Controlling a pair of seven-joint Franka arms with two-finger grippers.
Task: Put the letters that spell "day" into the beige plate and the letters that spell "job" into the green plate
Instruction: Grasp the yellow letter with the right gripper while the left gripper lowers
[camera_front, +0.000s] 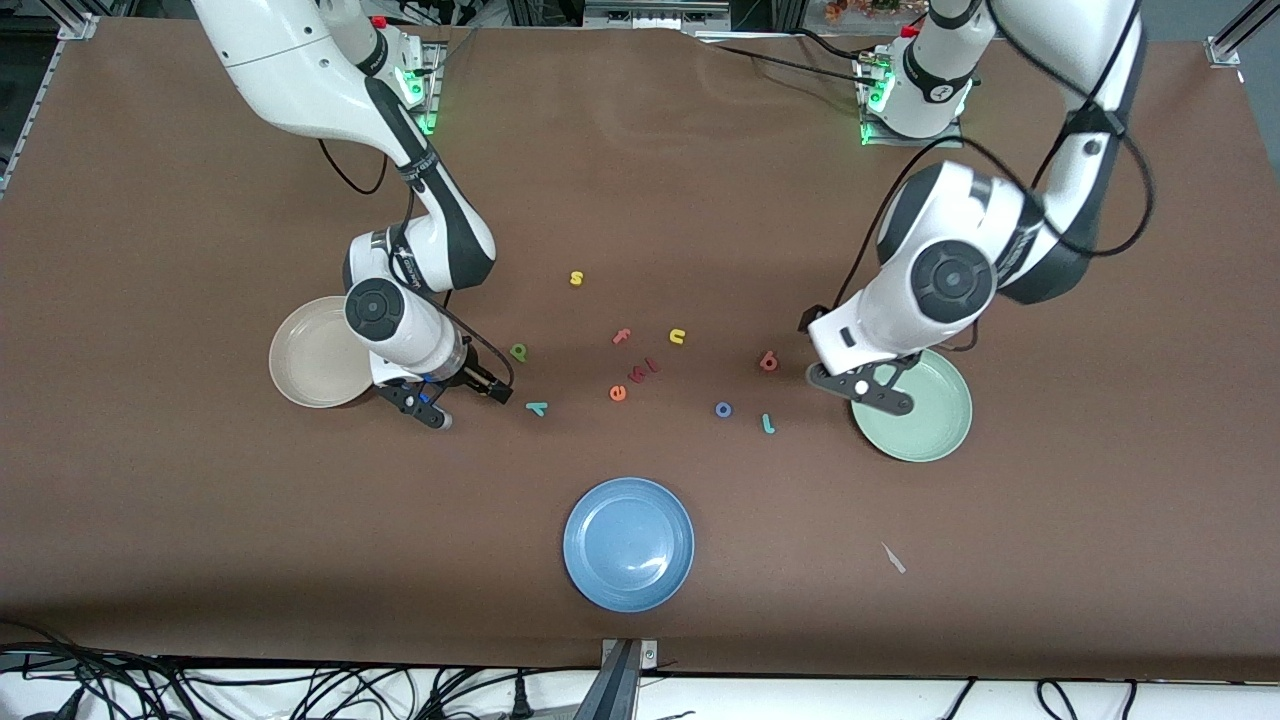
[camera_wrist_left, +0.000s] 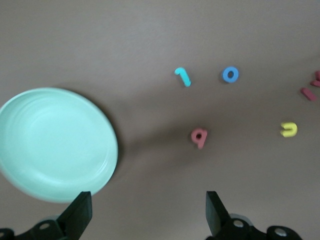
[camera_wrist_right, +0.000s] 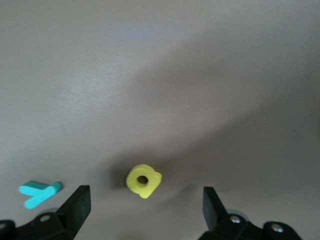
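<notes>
The beige plate (camera_front: 305, 360) lies at the right arm's end, partly under that arm. My right gripper (camera_front: 422, 408) (camera_wrist_right: 145, 204) hangs open beside it, low over the table. Just ahead of its fingertips lies a yellow-green rounded letter with a hole (camera_front: 518, 351) (camera_wrist_right: 143, 181), "d" or "a", I cannot tell which. The teal "y" (camera_front: 537, 407) (camera_wrist_right: 37, 192) lies close by. My left gripper (camera_front: 862, 390) (camera_wrist_left: 147, 207) is open over the rim of the empty green plate (camera_front: 930, 420) (camera_wrist_left: 55, 142). The red "b" (camera_front: 768, 361) (camera_wrist_left: 199, 136), blue "o" (camera_front: 723, 409) (camera_wrist_left: 230, 75) and teal "j" (camera_front: 768, 423) (camera_wrist_left: 183, 76) lie beside that plate.
In the middle of the table lie a yellow "s" (camera_front: 576, 278), pink "f" (camera_front: 621, 337), yellow "u" (camera_front: 677, 337) (camera_wrist_left: 289, 130), orange "e" (camera_front: 618, 393) and small red pieces (camera_front: 648, 368). A blue plate (camera_front: 628, 543) sits nearer the front camera. A pale scrap (camera_front: 893, 558) lies near the front edge.
</notes>
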